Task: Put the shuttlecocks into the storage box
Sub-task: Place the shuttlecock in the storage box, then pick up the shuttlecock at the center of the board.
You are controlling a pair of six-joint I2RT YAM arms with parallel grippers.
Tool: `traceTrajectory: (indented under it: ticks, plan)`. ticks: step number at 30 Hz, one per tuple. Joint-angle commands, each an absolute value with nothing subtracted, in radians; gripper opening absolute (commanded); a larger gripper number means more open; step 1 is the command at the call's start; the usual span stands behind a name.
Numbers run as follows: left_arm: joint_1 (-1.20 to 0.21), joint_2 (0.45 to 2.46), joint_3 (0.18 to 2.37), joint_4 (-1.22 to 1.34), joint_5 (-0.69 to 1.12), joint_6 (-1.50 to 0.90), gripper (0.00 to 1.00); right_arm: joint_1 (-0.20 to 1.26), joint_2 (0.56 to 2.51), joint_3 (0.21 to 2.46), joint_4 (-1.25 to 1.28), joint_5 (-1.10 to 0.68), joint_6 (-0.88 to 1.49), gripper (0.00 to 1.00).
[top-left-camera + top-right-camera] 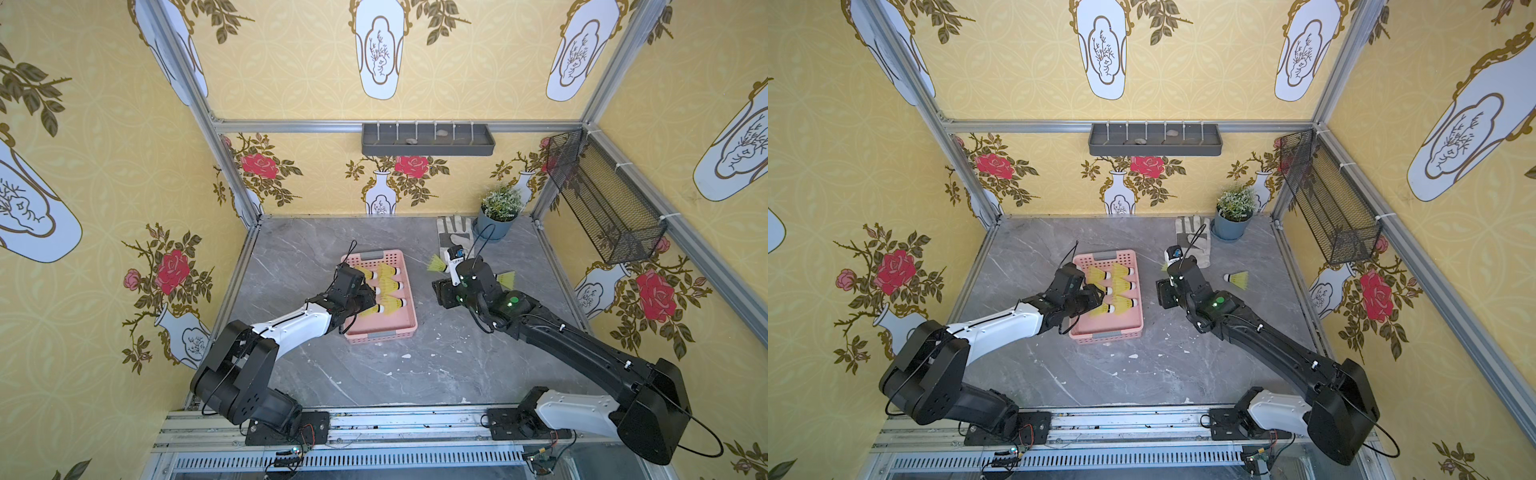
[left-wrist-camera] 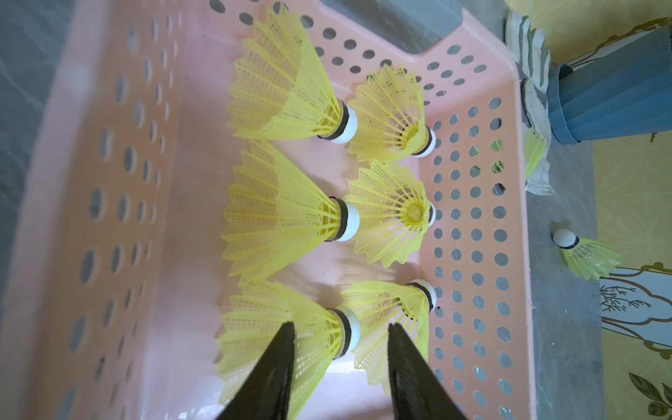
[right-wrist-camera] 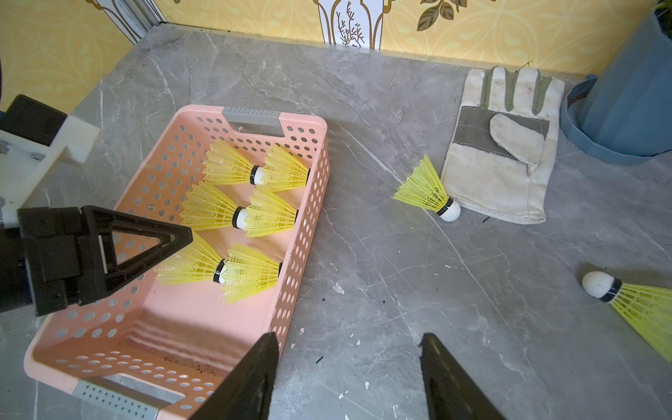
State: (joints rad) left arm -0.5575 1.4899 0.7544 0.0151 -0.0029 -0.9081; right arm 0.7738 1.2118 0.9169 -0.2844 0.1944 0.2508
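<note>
End effectors (image 2: 340, 325) (image 3: 349, 336) part-open (left astride shuttlecock (image 2: 316, 327))

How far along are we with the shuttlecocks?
Done: six shuttlecocks lie in the storage box. In hand: nothing gripped; the left jaws stand open over one of those six, the right jaws open and empty above the table. Left: two loose shuttlecocks, one beside the glove, one alone.

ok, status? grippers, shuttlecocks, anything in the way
Left gripper open over the storage box; right gripper open, empty, above the table. Six shuttlecocks in the box, two loose on the table, one beside the glove. Nothing blocking either.
</note>
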Motion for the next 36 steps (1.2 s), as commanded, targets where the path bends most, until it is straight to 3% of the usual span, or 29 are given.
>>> traceTrajectory:
  ticks: [1,8,22,32,36]
  plan:
    - [-0.558,1.483,0.758,-0.007,-0.026,-0.887,0.5,0.768,1.202,0.91,-0.254,0.203,0.268,0.64]
    - [-0.558,1.461,0.78,-0.051,-0.047,-0.861,0.57,0.723,1.186,0.887,-0.246,0.181,0.301,0.64]
    - [-0.554,1.266,0.836,-0.234,-0.158,-0.693,0.72,0.511,1.179,0.839,-0.224,-0.049,0.317,0.64]
    - [-0.403,1.076,0.908,-0.449,0.009,-0.455,0.72,0.334,1.277,0.891,-0.269,-0.255,0.169,0.64]
    - [-0.351,1.043,0.966,-0.573,0.064,-0.358,0.72,0.321,1.358,0.935,-0.322,-0.258,0.086,0.63]
